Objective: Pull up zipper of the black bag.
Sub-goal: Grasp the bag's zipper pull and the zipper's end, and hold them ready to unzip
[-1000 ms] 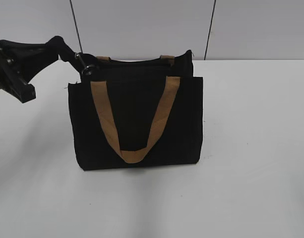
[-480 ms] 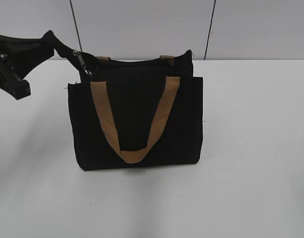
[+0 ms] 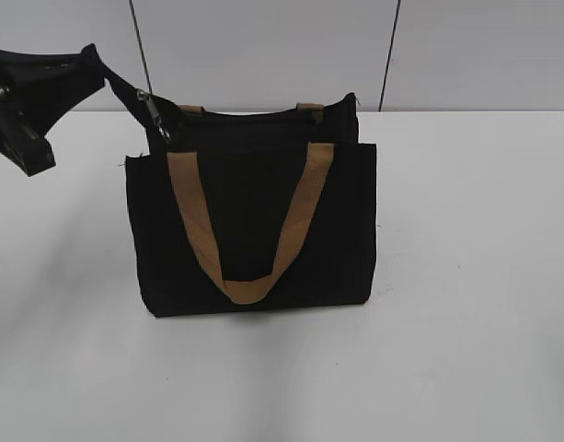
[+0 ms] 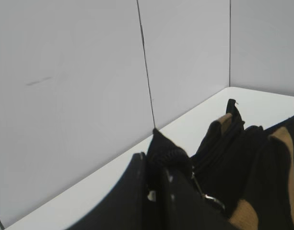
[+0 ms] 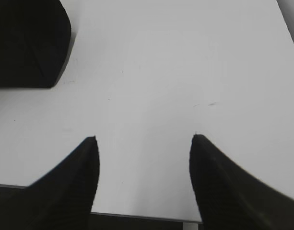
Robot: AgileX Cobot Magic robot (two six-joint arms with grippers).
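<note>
The black bag stands upright on the white table, its tan handle hanging down the front. Its zipper line runs along the top. The zipper, a small silver slider with a dangling pull tab, sits at the bag's top left end. My left gripper is shut on the black fabric tab at that end and holds it stretched up and to the left. In the left wrist view the jaws pinch this tab, with the zipper just beyond and the bag behind. My right gripper is open and empty over the table, with a corner of the bag at its upper left.
The white table spreads round the bag. A white panelled wall stands close behind it. The table's front edge lies under the right gripper.
My left gripper has moved a little up and to the left with the fabric tab, drawing it taut. The zipper's pull tab now hangs down. The bag has stayed in place.
</note>
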